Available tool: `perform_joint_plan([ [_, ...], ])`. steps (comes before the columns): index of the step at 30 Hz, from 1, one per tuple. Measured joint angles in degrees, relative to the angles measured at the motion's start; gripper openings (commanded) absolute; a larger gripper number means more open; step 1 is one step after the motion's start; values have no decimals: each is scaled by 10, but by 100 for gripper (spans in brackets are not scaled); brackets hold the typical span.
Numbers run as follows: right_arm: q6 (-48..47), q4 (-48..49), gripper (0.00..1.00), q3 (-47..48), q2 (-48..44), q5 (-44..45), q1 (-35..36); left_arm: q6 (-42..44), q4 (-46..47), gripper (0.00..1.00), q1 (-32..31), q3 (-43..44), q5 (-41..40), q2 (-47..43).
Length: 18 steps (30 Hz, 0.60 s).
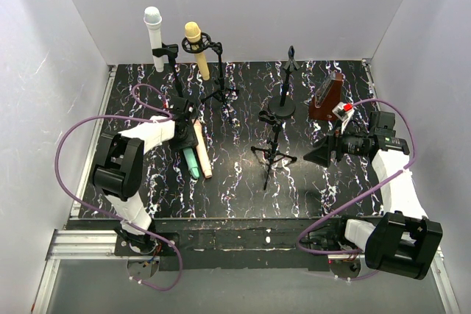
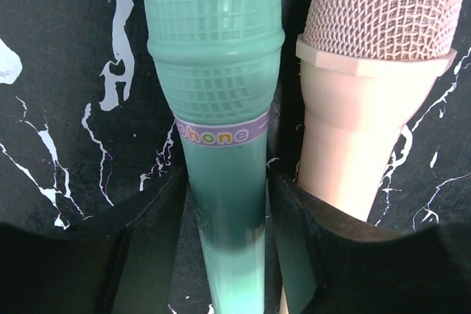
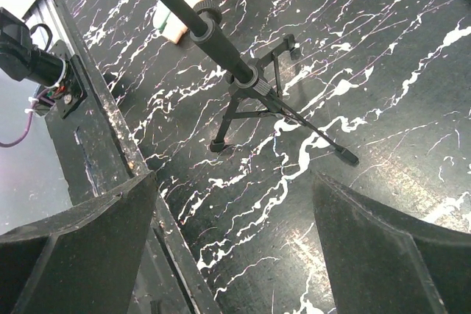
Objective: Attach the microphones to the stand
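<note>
The left hand (image 2: 227, 204) was clenched on the handle of the mint green microphone (image 2: 221, 93), which lay on the desk (image 1: 243, 182) just beside the peach-pink microphone (image 2: 346, 130). The right hand (image 3: 234, 182) was released, to the right of a tripod stand (image 3: 250, 79). The white microphone (image 1: 154, 34) and yellow microphone (image 1: 197, 53) stood clipped in stands at the rear.

My left arm (image 1: 129, 163) and right arm (image 1: 394, 182) are built alike, with chunky black joint housings linked by smooth white shells. Each trails a purple cable (image 1: 70, 145) in a loose loop from base to wrist. Both bases are black and bolted to a silver slotted rail (image 1: 77, 244) at the near edge, and my left gripper (image 2: 227, 182) and right gripper (image 3: 234, 176) end in matte black fingers (image 3: 81, 248), broad and wedge-shaped.
</note>
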Motion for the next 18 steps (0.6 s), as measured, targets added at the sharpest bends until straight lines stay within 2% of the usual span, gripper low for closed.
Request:
perform_joint_plan([
  [1,-1,0,91,0,0,0,-1,1,1,46,0,0,-1,0],
  [7,-6,-2,91,0,0,-3,-2,6,7,17,3,-2,-3,0],
  [11,-9,-5,91,0,0,-4,-5,10,15,4,5,-10,-2,-5],
  [13,-9,-8,91,0,0,-4,-7,16,19,0,7,-22,-3,-17],
  [18,-11,-11,91,0,0,-4,-9,33,0,0,10,-68,-1,-98],
])
